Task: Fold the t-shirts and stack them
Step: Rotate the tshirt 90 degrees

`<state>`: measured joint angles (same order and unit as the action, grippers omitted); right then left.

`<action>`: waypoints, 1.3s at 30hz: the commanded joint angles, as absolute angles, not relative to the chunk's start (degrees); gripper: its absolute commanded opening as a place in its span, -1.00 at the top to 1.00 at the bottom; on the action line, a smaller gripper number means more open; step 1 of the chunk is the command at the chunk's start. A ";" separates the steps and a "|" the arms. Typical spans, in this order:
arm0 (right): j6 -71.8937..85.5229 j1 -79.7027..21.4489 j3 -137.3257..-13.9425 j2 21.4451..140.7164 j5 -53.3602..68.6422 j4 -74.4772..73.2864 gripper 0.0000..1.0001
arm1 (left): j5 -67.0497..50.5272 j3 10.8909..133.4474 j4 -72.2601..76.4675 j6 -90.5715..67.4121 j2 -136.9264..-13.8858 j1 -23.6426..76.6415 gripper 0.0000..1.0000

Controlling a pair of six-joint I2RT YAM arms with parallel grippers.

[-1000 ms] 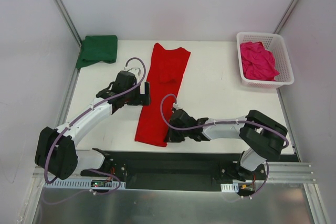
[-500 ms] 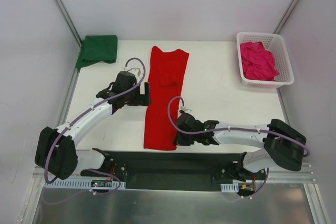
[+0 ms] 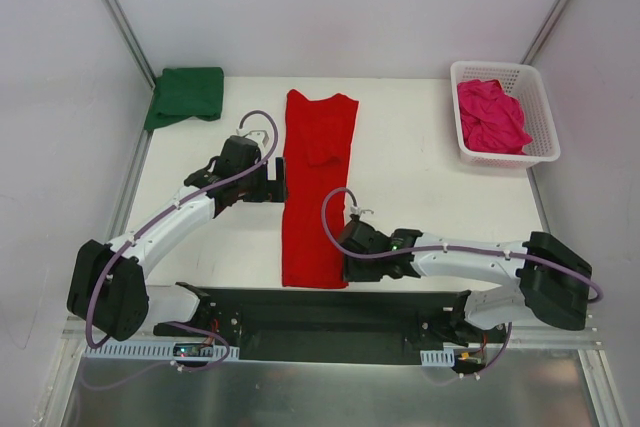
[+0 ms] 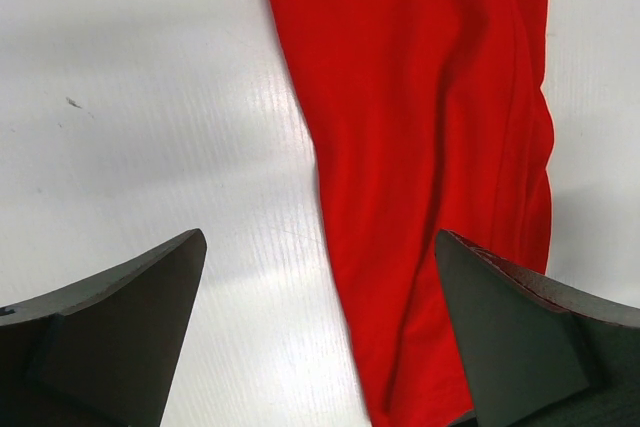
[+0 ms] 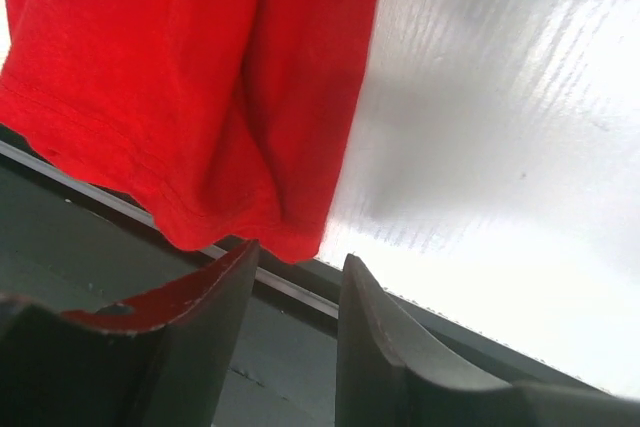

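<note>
1. The red shirt [image 3: 318, 187] is laid out as a long narrow strip down the middle of the table [image 3: 430, 177]. Its hem end sits right at the near edge, where the black base plate [image 3: 330, 312] starts. A few lengthwise creases can be seen along it in the left wrist view [image 4: 430, 147].
2. The left arm [image 3: 170, 222] is stretched out to the strip's left edge, about halfway along. The left jaws are spread wide apart with nothing clamped. One finger is seen over bare table and the other over red cloth, with the shirt's edge running between them.
3. The right arm [image 3: 470, 259] is reached across low to the near right corner of the strip. The right jaws are parted just a bit and nothing is held between them. The hem corner [image 5: 180, 77] lies just past the tips, so it's let go.
4. The green shirt [image 3: 186, 95] is parked folded at the far left corner, partly hanging over the table's side.
5. The pink shirt [image 3: 490, 117] is bunched up inside the white basket [image 3: 540, 152] at the far right corner.
</note>
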<state>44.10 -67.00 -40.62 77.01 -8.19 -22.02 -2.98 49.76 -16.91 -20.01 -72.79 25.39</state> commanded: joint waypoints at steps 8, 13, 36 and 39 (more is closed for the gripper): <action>41.92 -67.41 -48.87 73.04 -18.98 -31.20 0.12 | -8.87 50.89 -9.94 -20.57 -73.91 25.31 -0.79; 42.19 -67.41 -48.17 72.60 -18.38 -29.27 0.12 | -13.35 53.78 -1.69 -20.92 -80.92 25.75 0.29; 42.54 -67.94 -43.42 72.07 -11.69 -19.86 0.15 | -29.09 76.72 18.20 -26.63 -115.21 25.75 1.00; 41.40 -68.38 -44.21 72.33 -10.90 -19.42 0.15 | -29.09 78.48 16.26 -26.46 -117.33 25.75 1.00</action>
<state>42.72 -67.61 -41.21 72.53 -12.19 -21.17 -27.00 74.59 15.51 -26.35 -115.31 25.52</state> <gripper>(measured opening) 0.425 0.003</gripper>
